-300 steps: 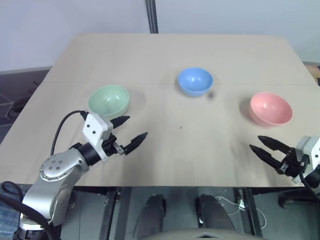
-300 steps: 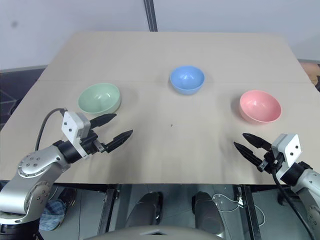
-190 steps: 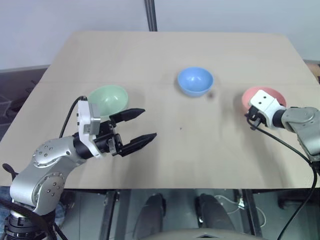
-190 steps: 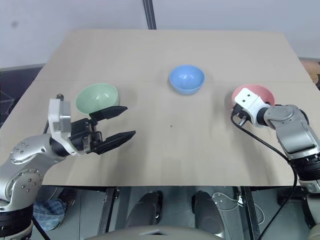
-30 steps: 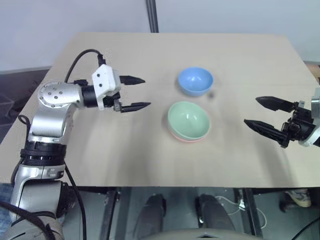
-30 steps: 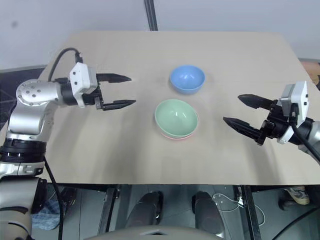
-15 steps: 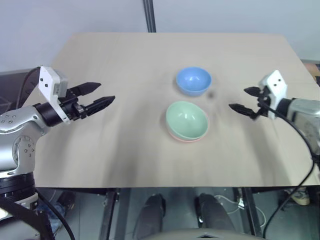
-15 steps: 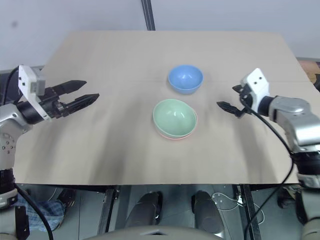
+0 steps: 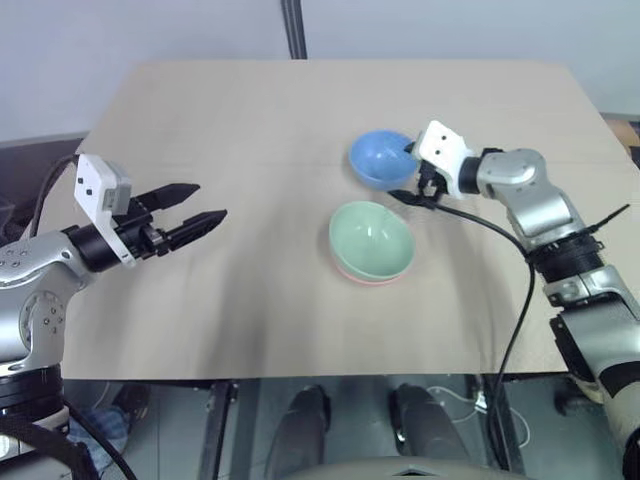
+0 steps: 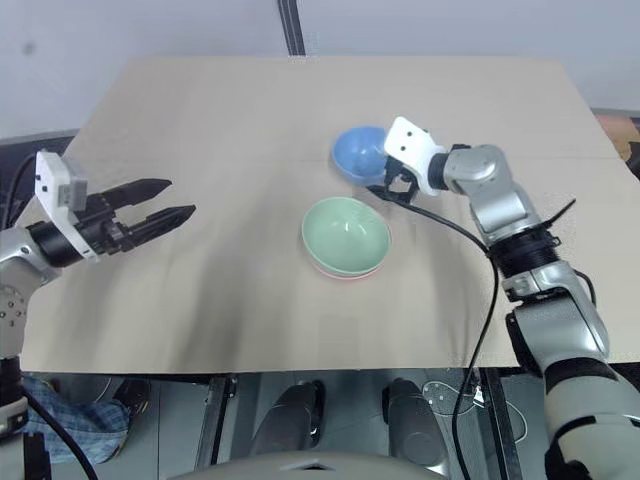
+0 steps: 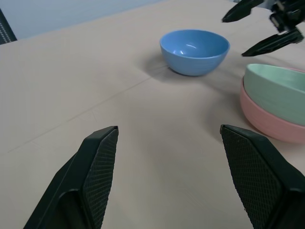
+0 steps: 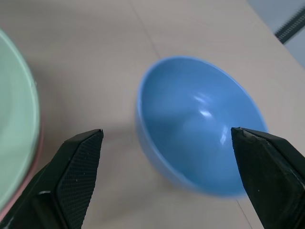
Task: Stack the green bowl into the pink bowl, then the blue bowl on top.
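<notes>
The right gripper stood wide open and empty, its two black fingers spread either side of the blue bowl without touching it. In the head views that gripper hung at the bowl's right rim. The blue bowl sat upright on the table, just beyond the stack and apart from it. The green bowl lay nested in the pink bowl, of which a thin salmon edge peeked out below.

The left gripper was open too, holding nothing, well off to the left of the bowls over bare table.

The table was a pale beige board, plain, with a faint seam running across it. Behind it rose a light wall with a dark vertical post; dark floor showed past the left edge.

The left wrist view gave the side profile: the pink bowl showed as a full band under the green one, and the right gripper's fingertips hovered above the table beside the blue bowl. The right wrist view looked down into the blue bowl's glossy inside.
</notes>
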### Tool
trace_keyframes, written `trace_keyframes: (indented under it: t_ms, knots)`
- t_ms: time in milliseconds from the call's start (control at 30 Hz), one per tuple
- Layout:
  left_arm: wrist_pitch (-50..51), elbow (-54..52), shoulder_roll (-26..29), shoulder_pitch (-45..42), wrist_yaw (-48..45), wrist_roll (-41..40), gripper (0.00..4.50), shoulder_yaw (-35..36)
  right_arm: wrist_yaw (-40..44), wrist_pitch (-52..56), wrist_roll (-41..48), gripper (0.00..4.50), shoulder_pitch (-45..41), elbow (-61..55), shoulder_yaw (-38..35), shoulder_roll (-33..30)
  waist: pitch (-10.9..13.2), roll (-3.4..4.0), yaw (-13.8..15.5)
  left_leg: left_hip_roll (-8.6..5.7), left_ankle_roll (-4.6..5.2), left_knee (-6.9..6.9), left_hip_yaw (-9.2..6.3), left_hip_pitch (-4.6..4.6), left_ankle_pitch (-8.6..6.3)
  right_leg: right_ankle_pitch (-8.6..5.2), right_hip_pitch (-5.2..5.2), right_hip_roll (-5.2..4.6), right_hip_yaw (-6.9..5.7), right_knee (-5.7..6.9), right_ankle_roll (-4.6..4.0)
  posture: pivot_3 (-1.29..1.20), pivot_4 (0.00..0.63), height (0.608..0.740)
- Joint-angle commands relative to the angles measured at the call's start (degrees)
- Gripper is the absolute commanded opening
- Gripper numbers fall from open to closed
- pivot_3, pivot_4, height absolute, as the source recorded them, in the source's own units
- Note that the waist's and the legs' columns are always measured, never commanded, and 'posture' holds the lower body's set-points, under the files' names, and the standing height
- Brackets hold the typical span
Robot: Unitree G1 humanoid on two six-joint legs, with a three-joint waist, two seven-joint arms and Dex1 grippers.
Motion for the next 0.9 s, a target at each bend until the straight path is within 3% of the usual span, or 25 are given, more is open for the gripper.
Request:
trace_keyframes:
  t_ms: [33, 200, 300, 500, 567, 767, 900]
  knots:
    - [-1.2, -2.1, 0.3, -0.1, -0.1, -1.1, 3.61, 1.3, -0.3, -2.6, -2.4, 4.50, -3.5, 4.7, 0.3, 2.3, 0.0, 0.00, -0.1, 0.00, -0.01, -0.01, 0.00, 0.00, 0.01, 0.00, -0.01, 0.00, 0.00, 0.00, 0.00, 0.00, 0.150, 0.740]
    - [-0.7, -4.0, -0.5, 1.3, 0.0, -1.8, 3.61, 1.3, -3.1, -2.6, -6.1, 4.50, -7.3, 14.1, 0.3, 5.7, 0.0, 0.00, -0.1, -0.02, -0.04, -0.02, 0.02, -0.05, 0.03, 0.00, -0.08, -0.01, 0.02, 0.01, -0.01, 0.00, 0.150, 0.740]
    - [-0.6, -4.9, -0.5, 1.8, 0.2, -2.1, 3.68, 1.3, -3.3, -3.8, -7.3, 3.73, -8.3, 16.7, 0.2, 6.9, 0.0, 0.00, -0.2, -0.01, -0.08, -0.03, 0.03, -0.06, 0.05, 0.00, -0.12, 0.00, 0.04, 0.05, -0.01, 0.00, 0.150, 0.740]
    - [-0.6, -5.7, -0.2, 1.4, 0.4, -2.4, 3.68, 0.6, -1.8, -5.3, -8.2, 0.75, -8.4, 17.4, 0.0, 7.9, 0.0, 0.00, -0.2, 0.00, -0.04, -0.04, 0.05, -0.06, 0.02, 0.00, -0.14, 0.01, 0.06, 0.07, -0.01, 0.00, 0.150, 0.740]
    - [-1.8, -5.3, 0.1, 0.9, 0.3, -1.3, 3.68, -0.1, -1.7, -5.6, -8.5, 0.03, -8.4, 17.1, -0.1, 8.0, 0.0, 0.00, -0.2, 0.00, -0.02, -0.05, 0.04, -0.06, 0.02, 0.00, -0.14, 0.01, 0.06, 0.08, -0.01, 0.00, 0.150, 0.740]
    - [-1.7, -5.1, 0.0, -0.2, 0.0, -1.7, 3.68, -0.9, 0.0, -4.7, -8.3, 0.03, -7.4, 13.5, -0.5, 7.9, 0.0, 0.00, -0.2, -0.01, -0.02, -0.05, 0.05, -0.06, 0.01, 0.00, -0.15, 0.01, 0.06, 0.08, -0.01, 0.00, 0.150, 0.740]
    - [-1.7, -5.2, -0.1, -0.9, -0.2, -1.8, 3.68, -1.3, 5.3, -1.5, -5.8, 0.03, -5.0, 2.0, -1.8, 5.1, 0.0, 0.01, -0.2, -0.01, -0.02, -0.05, 0.05, -0.07, 0.01, 0.00, -0.15, 0.01, 0.06, 0.06, -0.01, 0.00, 0.150, 0.740]
